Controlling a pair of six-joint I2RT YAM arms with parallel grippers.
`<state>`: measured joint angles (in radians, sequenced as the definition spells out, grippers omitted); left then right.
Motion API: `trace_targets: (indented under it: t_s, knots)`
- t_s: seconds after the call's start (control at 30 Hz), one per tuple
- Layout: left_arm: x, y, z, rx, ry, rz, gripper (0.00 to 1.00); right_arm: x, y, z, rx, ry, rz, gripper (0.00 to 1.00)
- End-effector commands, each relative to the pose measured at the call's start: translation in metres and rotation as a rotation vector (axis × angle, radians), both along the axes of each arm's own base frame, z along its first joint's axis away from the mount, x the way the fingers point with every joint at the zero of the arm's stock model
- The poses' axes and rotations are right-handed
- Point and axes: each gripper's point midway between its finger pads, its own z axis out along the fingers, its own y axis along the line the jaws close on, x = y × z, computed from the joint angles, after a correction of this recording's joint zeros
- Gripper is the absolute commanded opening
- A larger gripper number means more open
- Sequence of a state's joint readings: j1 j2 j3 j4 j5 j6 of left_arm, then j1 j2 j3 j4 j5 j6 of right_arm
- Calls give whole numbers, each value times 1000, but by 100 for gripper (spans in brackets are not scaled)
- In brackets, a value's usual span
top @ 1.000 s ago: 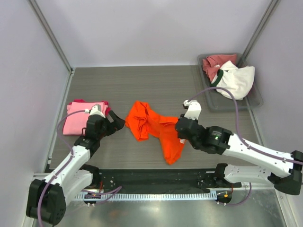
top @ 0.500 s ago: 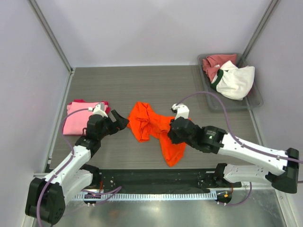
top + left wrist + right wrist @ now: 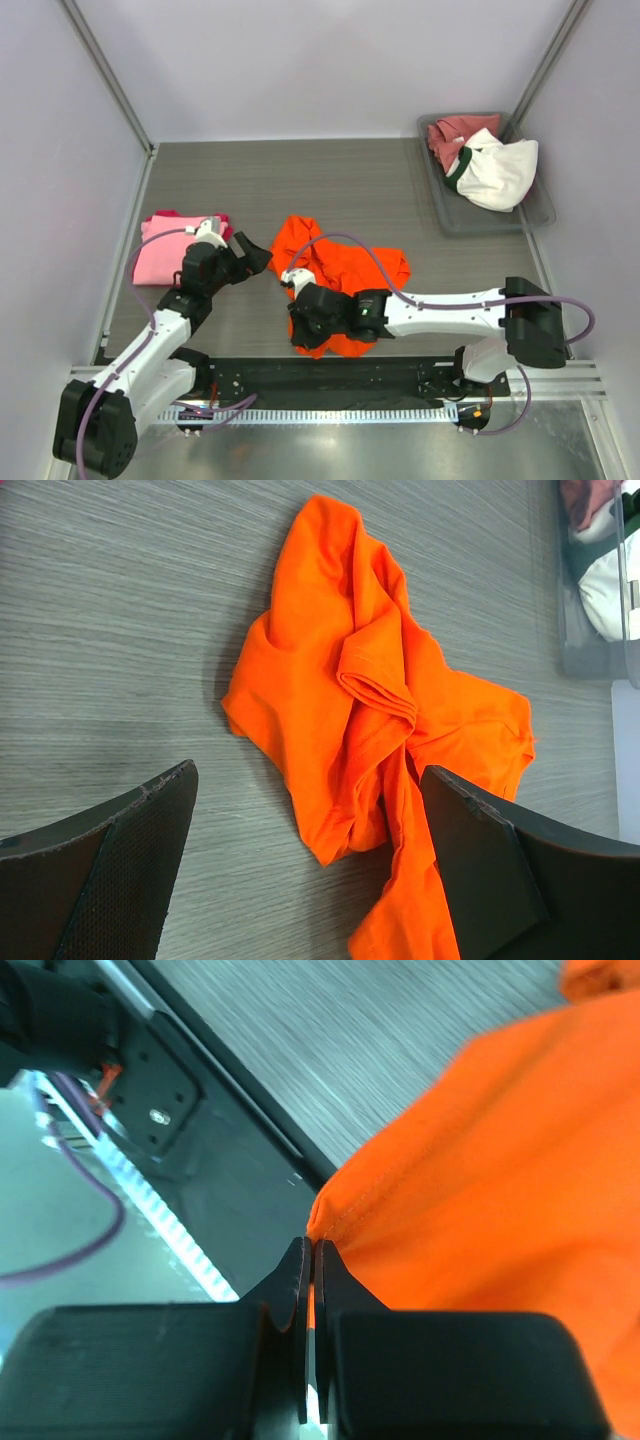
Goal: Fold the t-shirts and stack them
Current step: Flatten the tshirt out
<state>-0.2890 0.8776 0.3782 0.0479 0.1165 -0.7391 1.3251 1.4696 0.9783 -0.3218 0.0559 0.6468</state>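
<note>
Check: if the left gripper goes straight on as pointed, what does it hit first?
The left gripper, open, would probably first meet the crumpled bright orange cloth t-shirt; depth is unclear.

Right arm (image 3: 440, 300): swung left. A second ago it angled in from the near right toward mid-table; now it lies stretched across the near edge of the table (image 3: 300, 180), elbow out at the right.

Right gripper (image 3: 300, 322): gone from the right of the orange t-shirt (image 3: 340, 265) to its near-left corner, hem pinched between the fingertips.

Orange t-shirt: the long tail that ran to the near right is dragged left. The cloth now spreads wider, with a lobe out to the right and a bunch under the wrist.

Cable (image 3: 345, 238): the loop that rose toward the far right now arcs low over the shirt.

Left gripper (image 3: 255, 258): edged slightly right, nearer the shirt.
</note>
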Motion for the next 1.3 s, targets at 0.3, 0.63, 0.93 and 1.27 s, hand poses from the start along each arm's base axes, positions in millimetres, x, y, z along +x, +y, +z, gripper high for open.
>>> trace_targets:
  t_s: [0.3,0.63,0.93,1.27]
  knots:
    - [2,7,7,38,-22,28,94,5,66,-58,-16,-36,-123,1]
    - [1,8,6,36,-23,32,94,9,59,-52,-35,-130,-199,1]
    - [-1,6,11,27,-41,19,91,70,-39,24,-164,-420,-447,1]
    - [-6,-7,25,17,-107,-32,92,153,-125,184,-64,-593,-608,1]
